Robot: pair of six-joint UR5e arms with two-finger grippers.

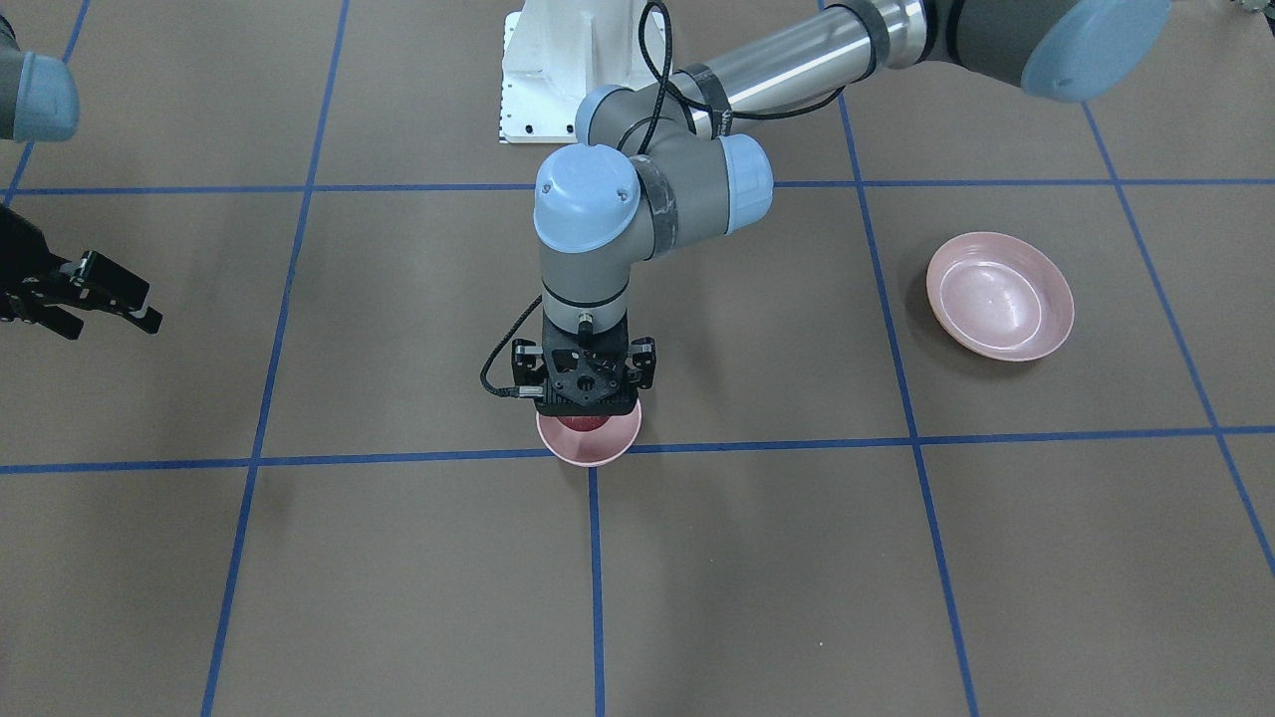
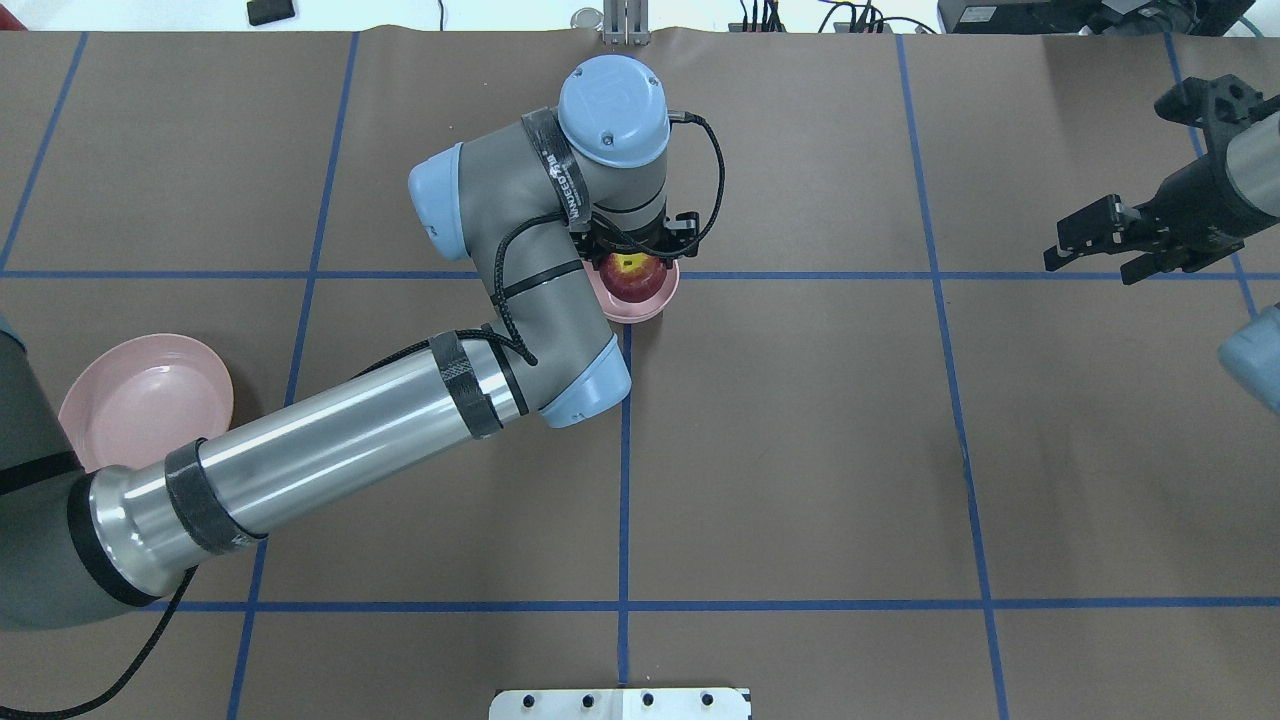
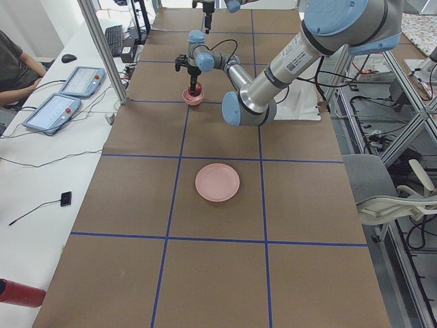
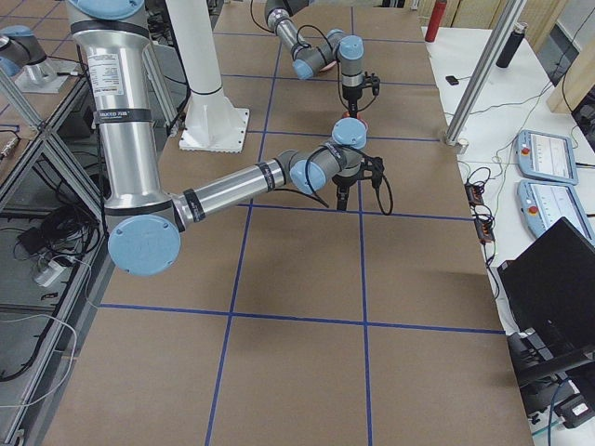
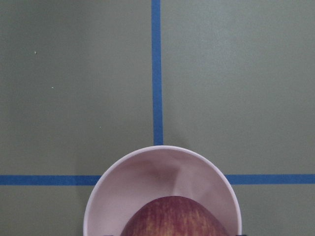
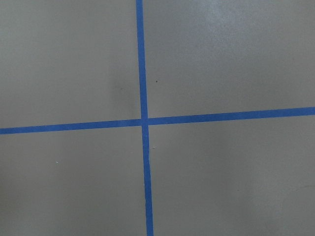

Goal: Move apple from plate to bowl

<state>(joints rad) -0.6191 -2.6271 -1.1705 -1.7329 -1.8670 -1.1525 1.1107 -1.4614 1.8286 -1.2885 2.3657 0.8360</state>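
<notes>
**Apple in the bowl, left gripper right over it**

On my screen the brown table point(image 1: 398, 578), gridded with blue tape, fills the front-facing view. The left arm point(image 2: 330, 440) runs from the lower left of the overhead view up towards top centre. The plate point(image 1: 999, 296) sits at the right of the front-facing view with its glossy inside showing, well apart from the bowl. The right gripper point(image 2: 1090, 265) hangs at the overhead view's right edge, jaws spread wide over the table. The left gripper point(image 1: 587, 403) points straight down just over the bowl point(image 1: 588, 453), which sits on a tape crossing at frame centre. I cannot tell whether its jaws grip the fruit. The apple point(image 2: 632, 275) lies inside the bowl, yellow patch up.
</notes>
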